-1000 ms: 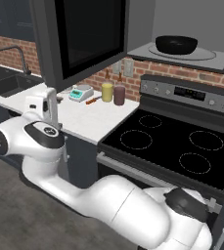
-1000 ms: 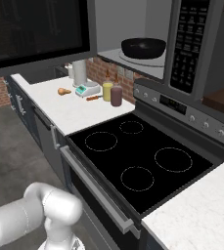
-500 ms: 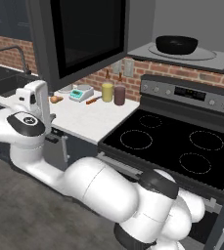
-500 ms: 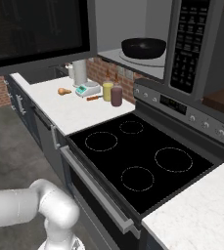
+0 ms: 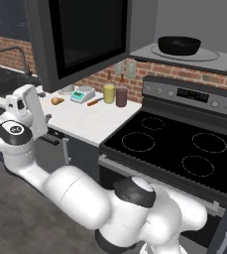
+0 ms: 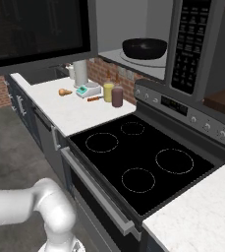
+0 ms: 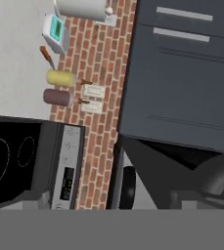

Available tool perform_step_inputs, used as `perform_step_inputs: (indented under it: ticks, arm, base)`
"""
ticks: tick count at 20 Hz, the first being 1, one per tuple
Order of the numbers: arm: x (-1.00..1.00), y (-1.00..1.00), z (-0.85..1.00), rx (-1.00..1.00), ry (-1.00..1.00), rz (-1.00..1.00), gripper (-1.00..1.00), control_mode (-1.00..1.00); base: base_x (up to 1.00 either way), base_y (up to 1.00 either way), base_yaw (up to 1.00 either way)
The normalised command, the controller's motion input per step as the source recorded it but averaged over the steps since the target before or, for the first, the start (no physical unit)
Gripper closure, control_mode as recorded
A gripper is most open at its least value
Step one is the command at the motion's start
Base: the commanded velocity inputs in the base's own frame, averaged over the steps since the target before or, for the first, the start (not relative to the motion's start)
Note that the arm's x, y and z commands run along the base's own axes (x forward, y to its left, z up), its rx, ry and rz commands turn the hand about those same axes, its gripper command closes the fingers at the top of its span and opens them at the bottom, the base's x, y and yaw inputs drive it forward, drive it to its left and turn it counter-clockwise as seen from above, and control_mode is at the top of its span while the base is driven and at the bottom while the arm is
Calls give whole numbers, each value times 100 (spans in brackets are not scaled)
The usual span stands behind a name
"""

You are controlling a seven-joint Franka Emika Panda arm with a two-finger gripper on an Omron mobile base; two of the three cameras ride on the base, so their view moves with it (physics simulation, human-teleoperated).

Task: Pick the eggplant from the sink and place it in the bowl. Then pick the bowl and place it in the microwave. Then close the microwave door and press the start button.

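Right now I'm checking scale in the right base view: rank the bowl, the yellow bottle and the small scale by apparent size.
1. bowl
2. yellow bottle and small scale: they look about alike, so I won't rank them.

The black bowl [image 6: 144,48] sits inside the open microwave [image 6: 182,47] above the black stovetop [image 6: 138,160], with a yellow bottle [image 6: 108,91] and a dark red bottle [image 6: 117,96] close together on the white counter [image 6: 70,110].
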Motion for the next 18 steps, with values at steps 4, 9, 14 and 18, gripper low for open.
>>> perform_step_inputs:
  ticks: [4, 9, 14, 18]
  arm:
    - [60, 0, -29, -7, 1, 0, -100, -100]
    - [90, 0, -7, 0, 0, 0, -100, -100]
    - [86, 1, 0, 0, 0, 0, -100, -100]
    - [57, 0, 1, 0, -4, 0, -100, -100]
  base:
    - [0, 0, 0]
    - [0, 0, 0]
    - [0, 0, 0]
    - [0, 0, 0]
